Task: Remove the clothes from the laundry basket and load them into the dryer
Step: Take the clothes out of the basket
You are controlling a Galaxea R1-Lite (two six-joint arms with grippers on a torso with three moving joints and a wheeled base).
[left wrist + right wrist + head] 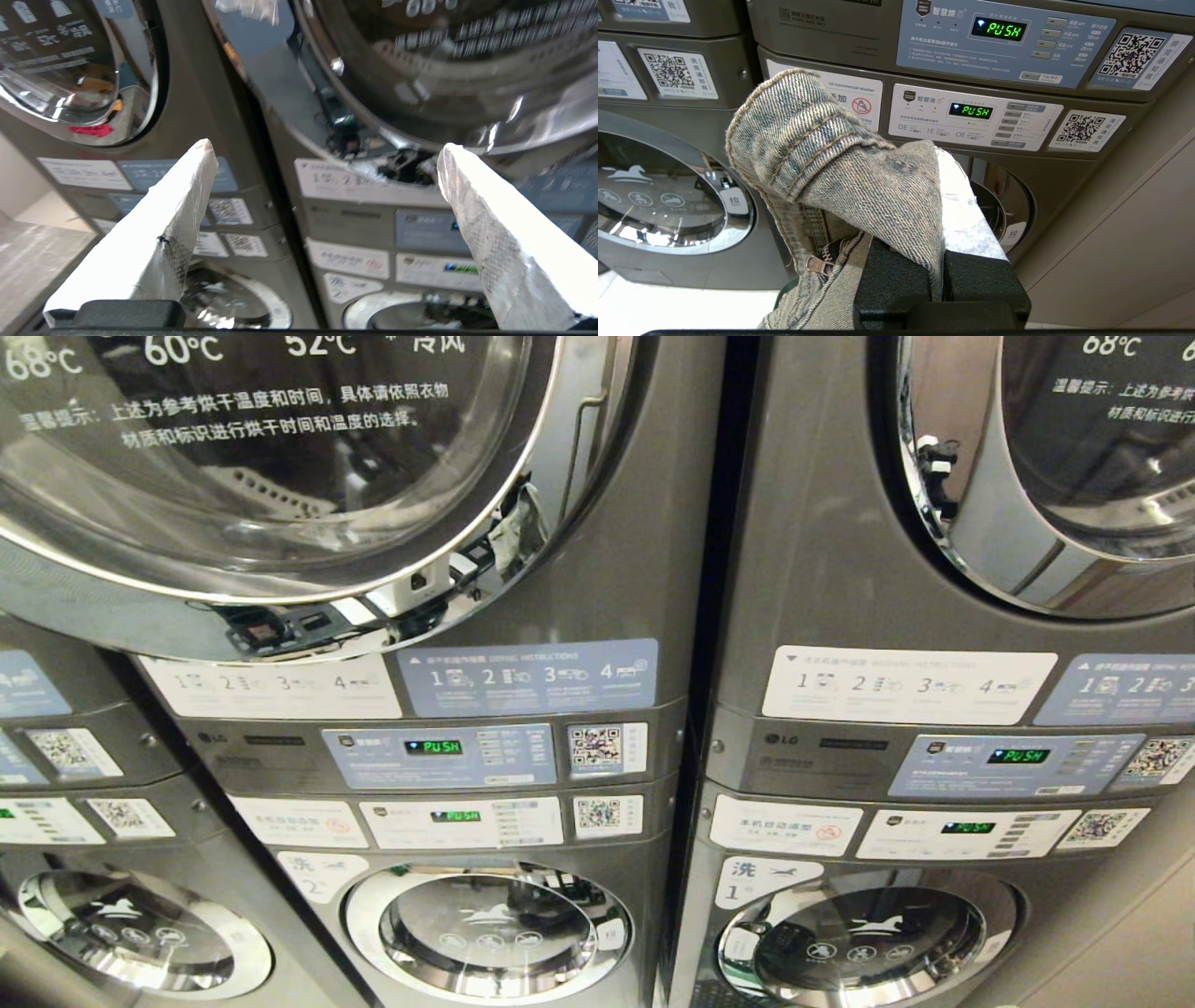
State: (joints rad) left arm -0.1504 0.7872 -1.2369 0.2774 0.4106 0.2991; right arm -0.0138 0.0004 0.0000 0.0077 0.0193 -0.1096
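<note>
Left gripper (pixel 327 154) spread wide before the dryer door; right gripper (pixel 906 224) clenched on denim jeans (pixel 840 168)

The left gripper's white-wrapped fingers (pixel 490 224) stand fully apart, empty, aimed at the chrome rim of the upper dryer door (pixel 280 476) on the stacked LG machines. The right gripper, low before the washer control panel (pixel 971 116) reading "PUSH", grips the faded jeans, whose zipper (pixel 817 263) hangs beside the fingers. The laundry basket lies outside all views

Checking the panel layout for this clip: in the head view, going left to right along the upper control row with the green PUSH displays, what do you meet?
QR sticker at the far left → left PUSH display → QR code beside it → dark gap between the machines → LG logo → right PUSH display → QR code at the right edge.
</note>
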